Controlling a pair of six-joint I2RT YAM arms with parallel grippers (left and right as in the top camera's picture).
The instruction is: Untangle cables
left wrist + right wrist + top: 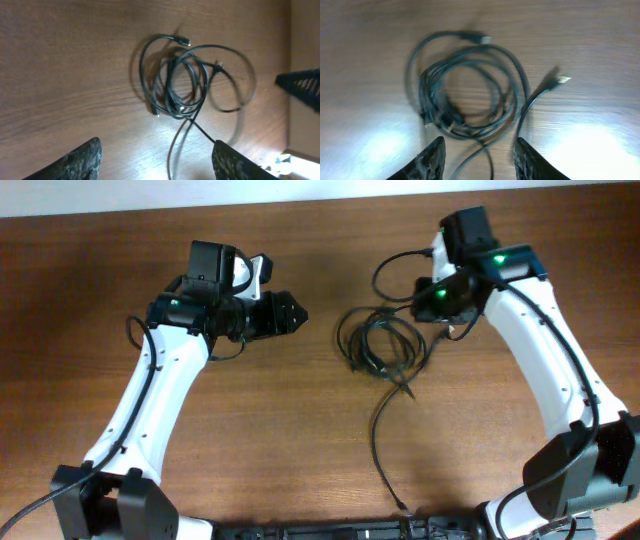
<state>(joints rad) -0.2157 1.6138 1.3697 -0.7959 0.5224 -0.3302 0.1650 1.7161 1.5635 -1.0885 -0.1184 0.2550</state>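
Observation:
The cables [378, 348] lie as a loose tangle of thin black loops on the wooden table, right of centre. One long tail [378, 442] runs from it toward the front edge. My left gripper [291, 312] is open and empty, left of the tangle. In the left wrist view its fingers [157, 161] stand wide apart, with the tangle [172, 106] ahead of them. My right gripper [434, 304] hovers over the tangle's right edge. It is open [480, 160]; the coil [434, 107] lies just ahead and a strand runs on the table between the fingers, not gripped.
The wooden table [250, 440] reaches to a pale wall strip at the back. Thicker black arm cables loop near the right wrist [395, 265] and the left arm [135, 330]. A dark part of the right arm shows in the left wrist view [302, 86].

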